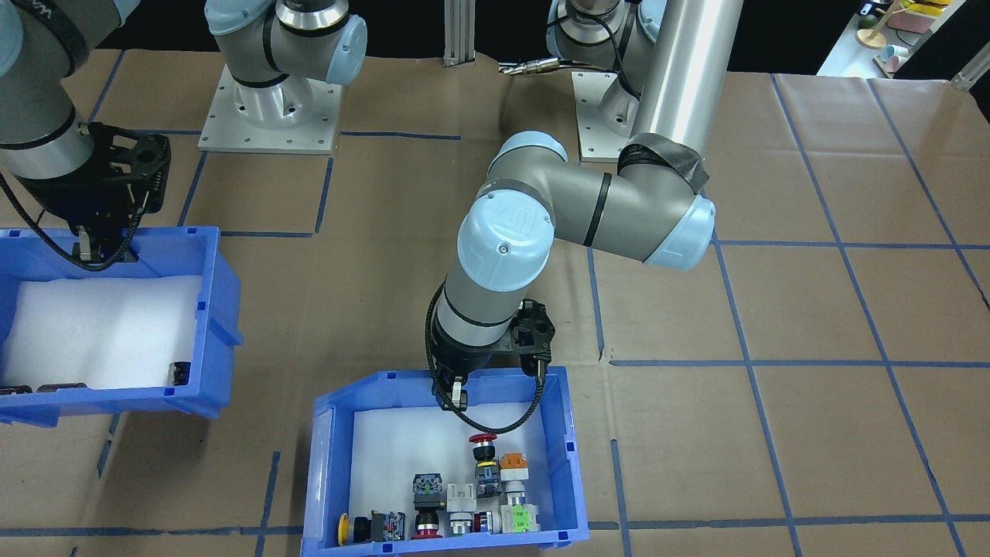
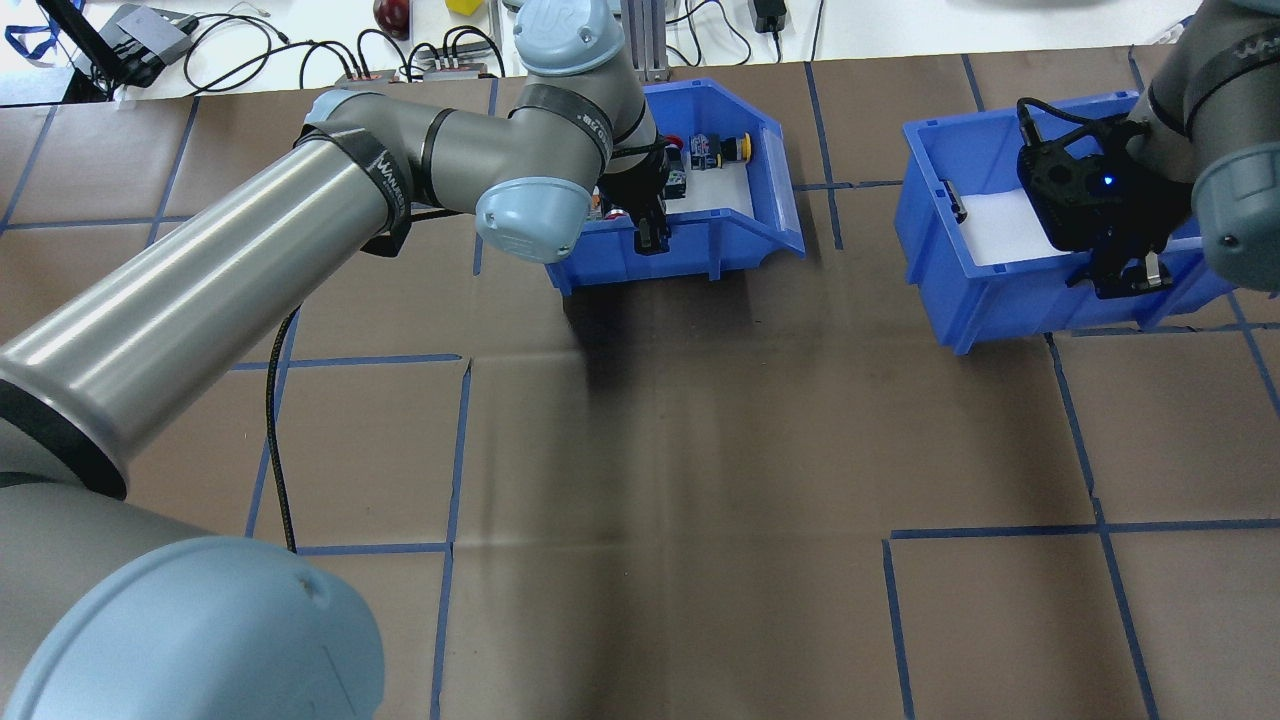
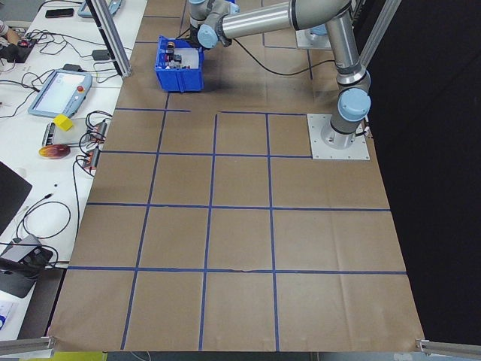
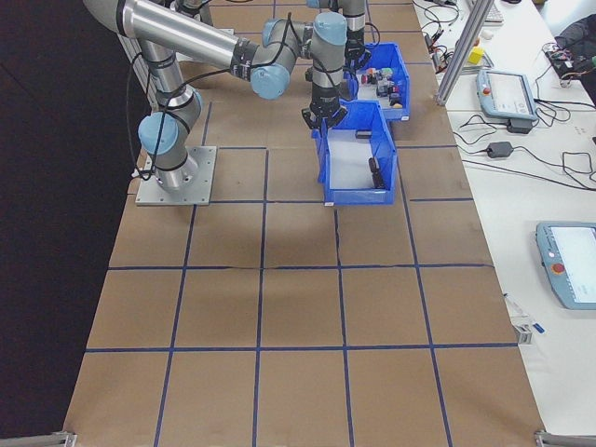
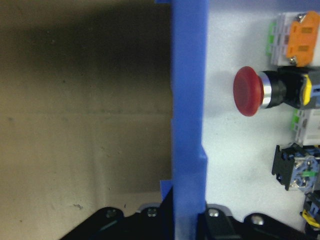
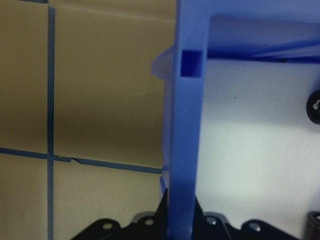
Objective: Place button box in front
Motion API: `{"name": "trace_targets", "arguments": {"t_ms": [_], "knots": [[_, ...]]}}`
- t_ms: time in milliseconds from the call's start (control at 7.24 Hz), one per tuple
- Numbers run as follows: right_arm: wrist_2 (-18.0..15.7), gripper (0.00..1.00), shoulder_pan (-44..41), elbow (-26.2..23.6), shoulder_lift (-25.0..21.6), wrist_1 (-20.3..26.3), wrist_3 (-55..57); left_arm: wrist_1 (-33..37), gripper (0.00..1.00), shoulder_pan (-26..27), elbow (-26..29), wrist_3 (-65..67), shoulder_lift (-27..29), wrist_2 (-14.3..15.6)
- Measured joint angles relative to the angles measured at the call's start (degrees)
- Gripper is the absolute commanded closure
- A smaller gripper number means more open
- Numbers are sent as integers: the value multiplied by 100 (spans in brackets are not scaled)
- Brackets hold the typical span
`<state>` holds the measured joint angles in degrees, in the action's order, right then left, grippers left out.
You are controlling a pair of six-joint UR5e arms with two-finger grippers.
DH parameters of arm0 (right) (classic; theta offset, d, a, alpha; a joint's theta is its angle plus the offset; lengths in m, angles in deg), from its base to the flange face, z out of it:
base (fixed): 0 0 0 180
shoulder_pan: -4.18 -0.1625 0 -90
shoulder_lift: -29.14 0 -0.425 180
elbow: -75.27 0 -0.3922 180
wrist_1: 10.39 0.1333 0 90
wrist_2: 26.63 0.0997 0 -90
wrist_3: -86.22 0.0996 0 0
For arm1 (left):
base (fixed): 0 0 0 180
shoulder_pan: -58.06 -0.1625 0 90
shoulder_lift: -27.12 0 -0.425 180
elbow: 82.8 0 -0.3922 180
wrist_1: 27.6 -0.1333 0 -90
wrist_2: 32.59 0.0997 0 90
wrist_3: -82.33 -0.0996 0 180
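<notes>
The button box (image 1: pixel 558 452) is a blue bin with white foam, holding a red mushroom button (image 1: pixel 483 441) and orange, yellow and green switches. It sits on the brown table, far from the robot's base. My left gripper (image 1: pixel 456 398) is shut on the box's wall nearest the robot. From overhead the left gripper (image 2: pixel 652 238) straddles that wall of the button box (image 2: pixel 745 250). In the left wrist view the blue wall (image 5: pixel 188 100) runs down between my fingers, with the red button (image 5: pixel 248 91) inside. My right gripper (image 2: pixel 1125 280) is shut on the near wall of the second blue bin (image 2: pixel 985 290).
The second blue bin (image 1: pixel 220 309) holds a few dark parts on white foam and looks tilted, with a shadow beneath it. Blue tape lines grid the brown table. Both arm bases (image 1: pixel 271 116) stand behind the bins. Cables and tablets lie along the operators' bench (image 3: pixel 60 90).
</notes>
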<state>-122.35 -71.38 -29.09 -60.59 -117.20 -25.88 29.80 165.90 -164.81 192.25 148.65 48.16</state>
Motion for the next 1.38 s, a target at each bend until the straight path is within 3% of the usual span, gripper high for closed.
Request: {"name": "trace_targets", "arguments": {"t_ms": [276, 415, 553, 691, 967, 1382], "knots": [[0, 91, 26, -69, -3, 24, -6, 1, 96, 181, -70, -13, -42, -4], [2, 91, 29, -95, -6, 45, -8, 12, 56, 265, -90, -49, -79, 4], [4, 91, 31, -108, -7, 68, -7, 29, 23, 308, -101, -114, -82, 38], [2, 91, 32, -117, -8, 81, -5, 41, 6, 321, -114, -233, -59, 239], [-5, 91, 38, -135, -11, 94, -2, 80, 5, 344, -79, -466, -122, 1020], [5, 91, 15, -648, -484, 71, 83, 987, 3, 219, -112, -2084, -794, 1290]]}}
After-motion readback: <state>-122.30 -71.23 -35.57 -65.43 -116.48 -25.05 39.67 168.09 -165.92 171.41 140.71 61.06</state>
